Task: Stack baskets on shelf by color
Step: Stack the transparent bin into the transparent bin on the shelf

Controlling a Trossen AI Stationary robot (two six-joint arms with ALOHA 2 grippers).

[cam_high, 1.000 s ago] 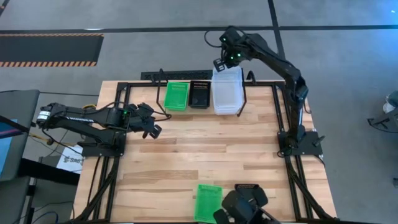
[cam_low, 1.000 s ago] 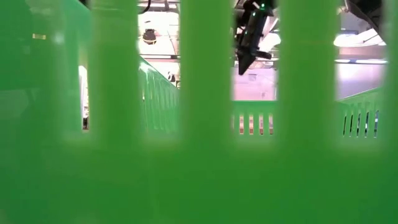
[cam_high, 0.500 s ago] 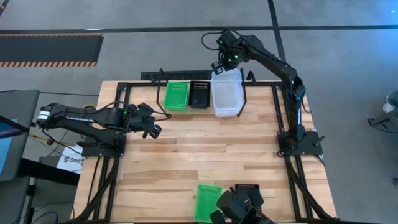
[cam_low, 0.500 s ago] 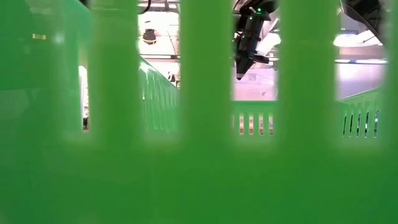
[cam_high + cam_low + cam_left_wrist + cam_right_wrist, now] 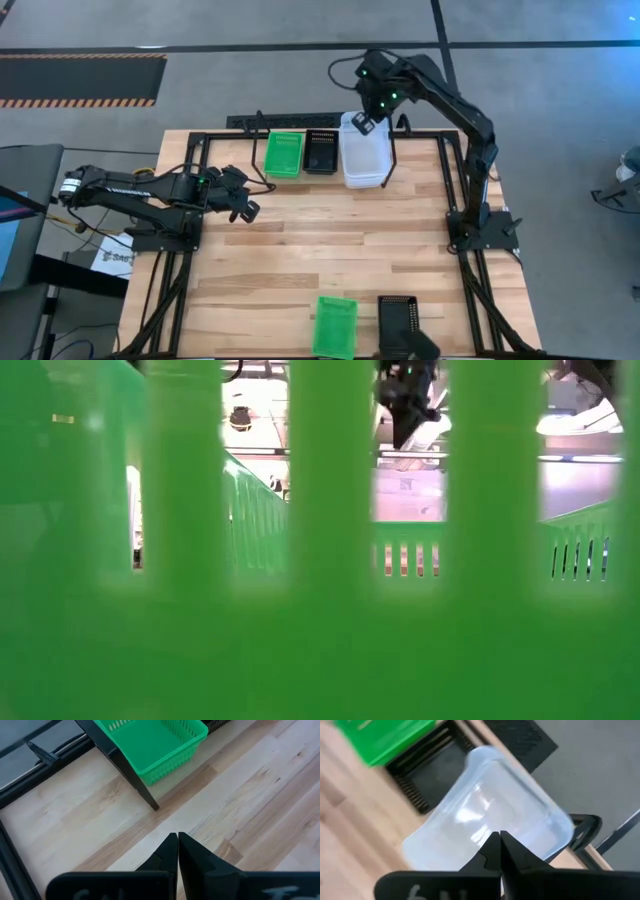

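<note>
High and right wrist views show right gripper (image 5: 365, 126), fingers together, empty, over clear basket (image 5: 365, 158)

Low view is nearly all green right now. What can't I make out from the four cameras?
- Low view: a green basket right at the lens hides the table and shelf.
- High view: how many clear baskets are stacked can't be counted; the right gripper covers their far end.
- High view: the near black basket is partly cut off by the bottom edge.
</note>
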